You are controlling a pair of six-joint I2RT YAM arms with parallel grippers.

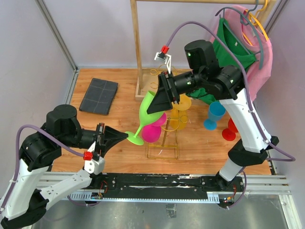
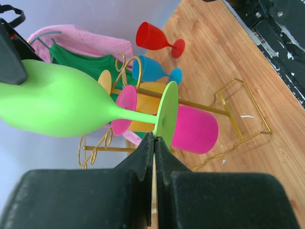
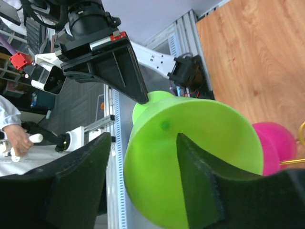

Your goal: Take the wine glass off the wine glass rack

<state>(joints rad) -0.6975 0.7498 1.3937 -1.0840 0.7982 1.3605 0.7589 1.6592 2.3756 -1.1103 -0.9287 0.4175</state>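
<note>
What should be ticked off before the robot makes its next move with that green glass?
1. Left gripper shut on the foot of the green wine glass: ok.
2. Right gripper clamped on the bowl: not ok, jaws open astride its wall.
3. Glass clear of the wine glass rack: ok, by the top view.
4. Pink glass safely seated on the rack: ok.
5. Bare table left of the rack for setting down: ok.
</note>
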